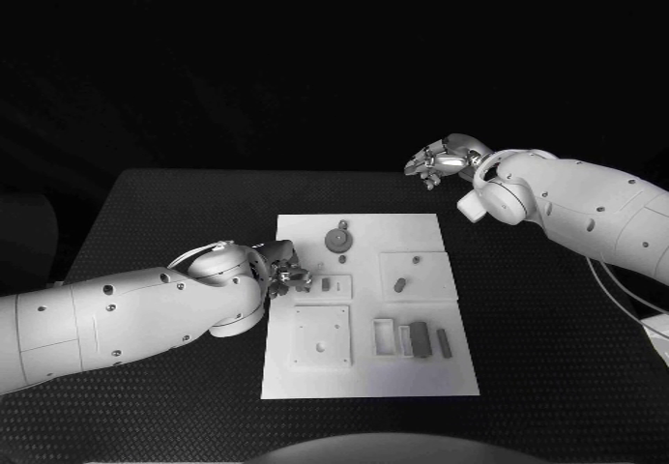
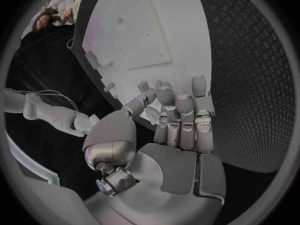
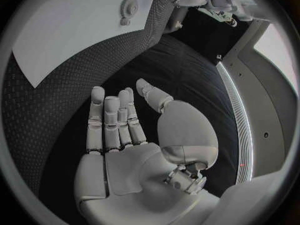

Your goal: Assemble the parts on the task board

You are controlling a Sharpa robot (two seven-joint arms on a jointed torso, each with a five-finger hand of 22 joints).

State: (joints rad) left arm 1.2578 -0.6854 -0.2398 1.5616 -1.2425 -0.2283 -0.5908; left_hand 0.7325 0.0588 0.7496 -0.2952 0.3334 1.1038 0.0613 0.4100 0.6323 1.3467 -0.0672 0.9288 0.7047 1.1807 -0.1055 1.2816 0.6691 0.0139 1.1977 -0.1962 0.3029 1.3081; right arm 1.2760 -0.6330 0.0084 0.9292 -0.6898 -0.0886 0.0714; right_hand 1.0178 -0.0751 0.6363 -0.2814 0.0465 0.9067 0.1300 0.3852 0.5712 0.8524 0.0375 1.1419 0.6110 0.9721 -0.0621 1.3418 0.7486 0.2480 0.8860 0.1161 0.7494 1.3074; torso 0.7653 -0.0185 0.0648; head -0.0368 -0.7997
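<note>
Several small grey parts sit on the flat white rectangular task board (image 1: 365,309), which lies in the middle of the black textured table (image 1: 154,222). Round grey gear-like disc (image 1: 337,239) near the board's far edge, a tiny grey piece just beyond it. Small oval grey peg (image 1: 400,284) on a raised white square toward the board's right edge. Short grey block (image 1: 328,284) on a smaller white square near the left edge. Toward the near edge, a larger white square plate (image 1: 321,335) with a centre hole; beside it, toward the right edge, two open white trays and a grey block, one slim bar apart at its right.

Left silver hand (image 1: 283,270) hangs at the board's left edge, just beside the short grey block. Wrist view: fingers (image 2: 185,116) close together, bent, tips over the board edge; cannot tell whether they touch it or pinch anything.

Right silver hand (image 1: 444,159) is well apart from the board, raised over the table's far edge toward its right corner. Wrist view: fingers (image 3: 112,120) straight, side by side, thumb spread out, palm bare, holding nothing.
</note>
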